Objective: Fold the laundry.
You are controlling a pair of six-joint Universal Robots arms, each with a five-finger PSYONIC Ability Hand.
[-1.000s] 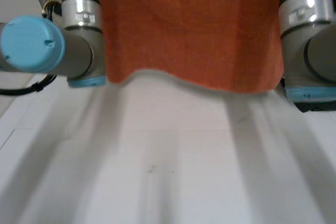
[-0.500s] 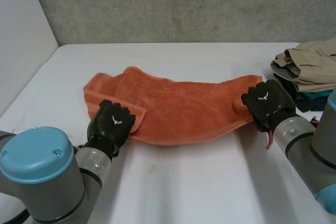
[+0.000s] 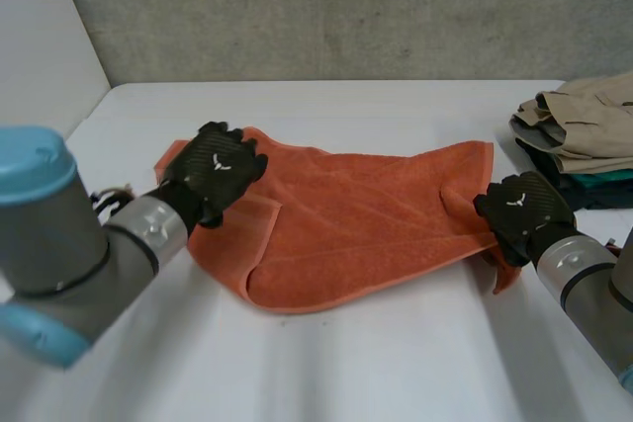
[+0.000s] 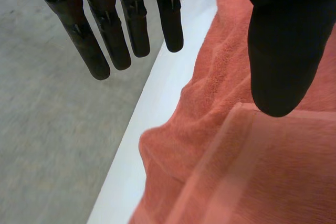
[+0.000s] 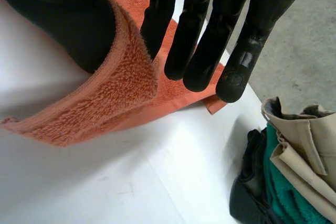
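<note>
Across the worktop [image 3: 376, 363], the towel [image 3: 366, 214] pinched by the right hand [image 3: 519, 210] should be gripped upper-left by the open left hand [image 3: 218, 165].

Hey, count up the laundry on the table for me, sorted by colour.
Orange towel: 1
Beige garment: 1
Green cloth: 1
Black garment: 1
Total: 4 that can be told apart.
</note>
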